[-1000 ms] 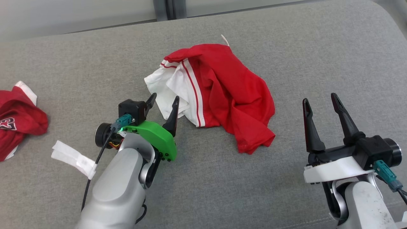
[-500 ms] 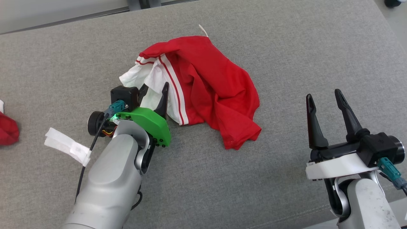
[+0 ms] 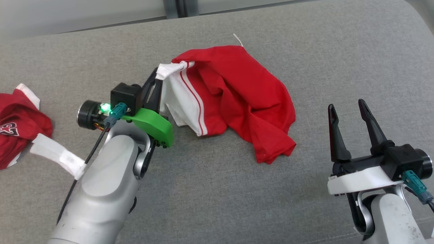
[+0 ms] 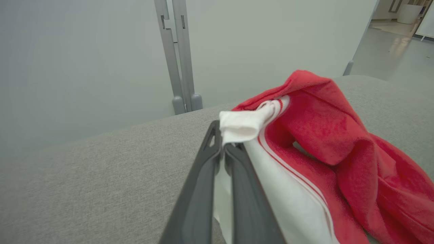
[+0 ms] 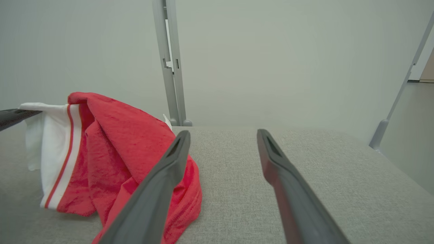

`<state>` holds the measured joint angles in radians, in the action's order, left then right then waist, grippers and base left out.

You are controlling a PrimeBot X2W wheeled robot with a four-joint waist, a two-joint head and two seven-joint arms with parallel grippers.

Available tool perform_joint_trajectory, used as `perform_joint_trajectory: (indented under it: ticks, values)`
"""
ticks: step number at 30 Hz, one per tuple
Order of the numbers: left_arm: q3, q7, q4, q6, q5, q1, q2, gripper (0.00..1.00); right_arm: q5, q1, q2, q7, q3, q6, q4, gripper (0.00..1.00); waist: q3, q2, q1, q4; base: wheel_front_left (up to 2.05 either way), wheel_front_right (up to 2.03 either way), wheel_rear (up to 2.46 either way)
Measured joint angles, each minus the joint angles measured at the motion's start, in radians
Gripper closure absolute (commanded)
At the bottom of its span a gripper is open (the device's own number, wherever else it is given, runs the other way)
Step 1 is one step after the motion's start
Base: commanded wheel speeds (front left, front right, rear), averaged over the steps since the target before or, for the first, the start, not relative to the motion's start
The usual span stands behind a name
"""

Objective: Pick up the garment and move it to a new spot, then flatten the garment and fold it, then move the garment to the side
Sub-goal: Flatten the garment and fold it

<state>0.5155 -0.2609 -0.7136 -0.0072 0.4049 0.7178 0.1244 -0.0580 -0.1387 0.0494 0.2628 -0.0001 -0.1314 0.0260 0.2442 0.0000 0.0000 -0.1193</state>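
The left pincer is clenched on a white corner of the garment; in the left wrist view the two dark fingers lie pressed together with white cloth between them, and a small white fold sticks out over their tips; from this corner the white part with its thin red stripe hangs down, while the red part lies crumpled on the grey bench, near its middle and toward the far edge; the right pincer is released, its fingers spread and pointing up, well apart from the garment at the near right; a second red cloth lies at the left edge of the bench; behind the bench stands a pale wall.
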Motion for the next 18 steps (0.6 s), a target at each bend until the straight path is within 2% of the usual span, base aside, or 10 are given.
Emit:
perform_joint_trajectory:
  ticks: [6,11,14,18]
  values:
    - [0.013,-0.002,0.269,0.028,-0.123,-0.053,0.106,1.00,0.003,0.025,0.000,0.000,-0.003,0.000,0.007,0.00,-0.042,0.0000,0.0000,0.062,0.00,0.00,0.00]
    - [0.055,0.006,0.405,0.032,-0.182,-0.122,0.188,1.00,0.003,0.037,0.000,0.000,0.000,0.000,0.014,0.00,-0.075,0.0000,0.0000,0.115,0.00,0.00,0.00]
    - [0.110,0.038,0.483,0.017,-0.230,-0.178,0.240,1.00,-0.001,0.046,0.000,0.000,0.001,0.000,0.016,0.00,-0.094,0.0000,0.0000,0.144,0.00,0.00,0.00]
    - [0.235,0.098,0.535,-0.016,-0.320,-0.284,0.307,1.00,-0.001,0.052,0.000,0.000,0.002,0.000,0.018,0.00,-0.115,0.0000,0.0000,0.178,0.00,0.00,0.00]
